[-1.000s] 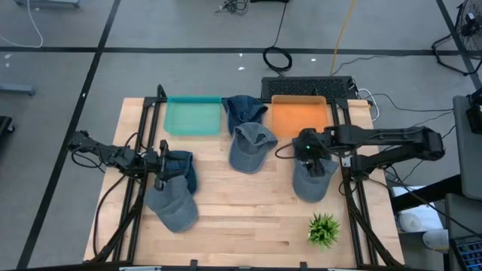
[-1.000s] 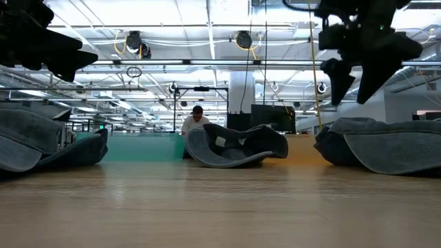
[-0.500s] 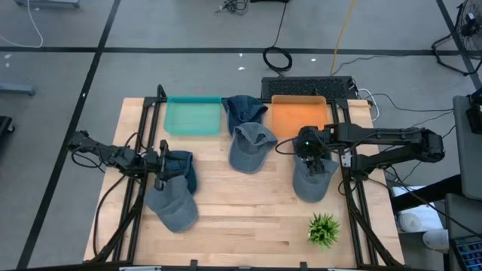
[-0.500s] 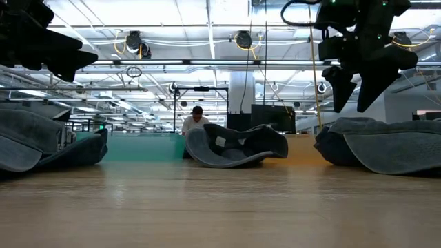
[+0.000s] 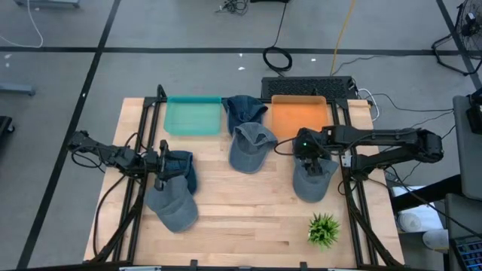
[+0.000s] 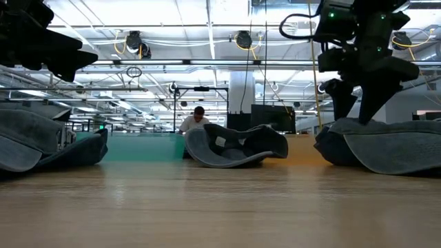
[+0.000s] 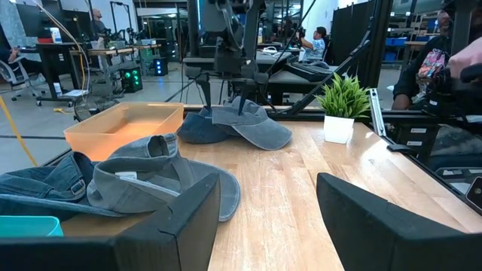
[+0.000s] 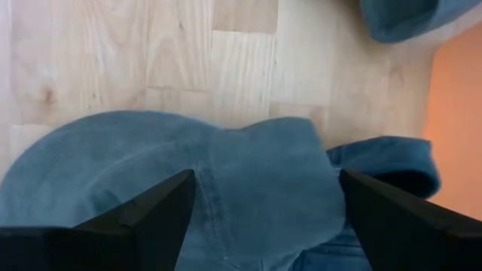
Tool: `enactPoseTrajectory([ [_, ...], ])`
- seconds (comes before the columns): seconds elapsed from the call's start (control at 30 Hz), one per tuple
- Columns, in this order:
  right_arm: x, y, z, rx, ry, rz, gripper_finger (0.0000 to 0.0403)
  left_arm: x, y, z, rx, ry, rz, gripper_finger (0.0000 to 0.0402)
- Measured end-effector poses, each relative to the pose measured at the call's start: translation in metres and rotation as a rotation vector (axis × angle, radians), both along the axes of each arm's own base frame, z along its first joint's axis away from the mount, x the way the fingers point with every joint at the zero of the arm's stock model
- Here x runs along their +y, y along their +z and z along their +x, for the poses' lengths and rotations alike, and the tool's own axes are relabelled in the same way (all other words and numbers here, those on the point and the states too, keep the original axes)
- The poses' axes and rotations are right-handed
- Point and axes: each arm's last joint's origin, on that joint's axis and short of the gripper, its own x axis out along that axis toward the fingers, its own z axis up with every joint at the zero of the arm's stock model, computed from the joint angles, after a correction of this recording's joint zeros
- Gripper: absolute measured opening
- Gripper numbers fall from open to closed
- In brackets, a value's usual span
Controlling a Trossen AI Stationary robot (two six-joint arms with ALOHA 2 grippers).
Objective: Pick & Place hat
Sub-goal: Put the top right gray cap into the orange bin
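- On the table's right side, the right gripper (image 5: 312,160) hangs directly over a grey-blue cap (image 5: 312,179), its fingers (image 8: 147,214) spread apart with the cap's crown between them.
- That cap lies just near of an orange tray (image 5: 298,117) at the far edge, with a small green plant (image 5: 324,229) nearer still.
- At the left, the left gripper (image 5: 164,167) sits over another cap (image 5: 173,197), fingers (image 7: 169,229) apart and holding nothing.
- A third cap (image 5: 251,147) lies at the centre, a darker one (image 5: 243,111) beyond it beside a teal tray (image 5: 193,117).
- Across the room, a person (image 6: 196,118) is visible.
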Motion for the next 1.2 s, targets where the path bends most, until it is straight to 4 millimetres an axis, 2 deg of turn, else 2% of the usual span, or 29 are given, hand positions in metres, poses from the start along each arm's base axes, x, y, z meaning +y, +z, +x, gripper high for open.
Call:
enactPoseTrajectory([
  [0.27, -0.0007, -0.0023, -0.0022, -0.012, 0.014, 0.074, 0.0315, 0.0000, 0.0000, 0.0000, 0.000, 0.000, 0.000, 0.0230],
  [0.4, 0.0002, -0.0011, -0.0038, -0.016, -0.008, 0.105, 0.0292, 0.0000, 0.0000, 0.0000, 0.000, 0.000, 0.000, 0.0230],
  [0.6, 0.0005, -0.0011, -0.0045, -0.010, -0.035, 0.116, 0.0209, 0.0000, 0.0000, 0.0000, 0.000, 0.000, 0.000, 0.0230],
  [0.9, 0.0007, 0.0001, -0.0056, -0.014, -0.076, 0.129, 0.0021, 0.0000, 0.0000, 0.0000, 0.000, 0.000, 0.000, 0.0230],
  [0.97, 0.0010, 0.0002, -0.0058, -0.013, -0.061, 0.124, 0.0008, 0.0000, 0.0000, 0.0000, 0.000, 0.000, 0.000, 0.0230],
  [1.2, 0.0048, 0.0005, -0.0049, -0.015, -0.010, 0.105, 0.0002, 0.0000, 0.0000, 0.0000, 0.000, 0.000, 0.000, 0.0230],
])
